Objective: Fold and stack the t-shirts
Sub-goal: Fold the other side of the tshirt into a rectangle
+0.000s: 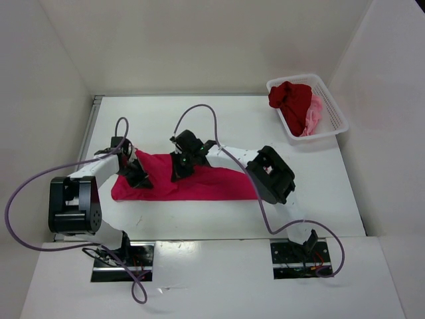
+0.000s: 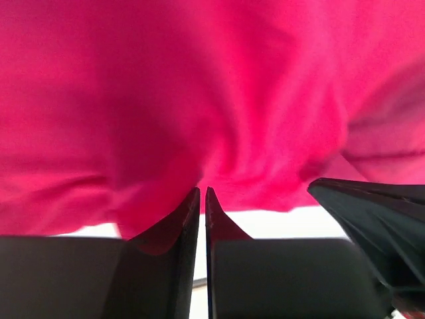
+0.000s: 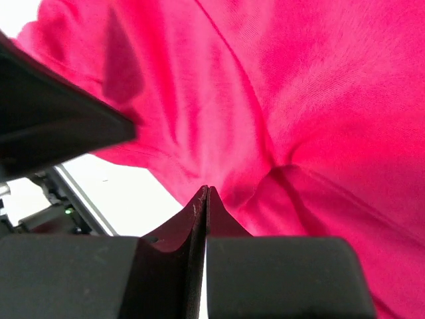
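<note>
Left arm: the black-and-white jointed left arm (image 1: pixel 74 201) has its black elbow block at the left of the overhead view, with the white forearm angling up and right.
Left gripper: the black two-finger left gripper (image 2: pixel 202 194) shows only a thin slit between its jaws, and they pinch a pucker of the bright crimson-pink cloth t-shirt (image 2: pixel 212 86).
Right arm: the black-and-white right arm (image 1: pixel 272 174) bends at right of centre, its forearm reaching left.
Right gripper: the black right gripper (image 3: pixel 204 191) has its jaws pressed together on the shirt's edge.
Spacing: the two grippers sit near each other at centre left.
</note>
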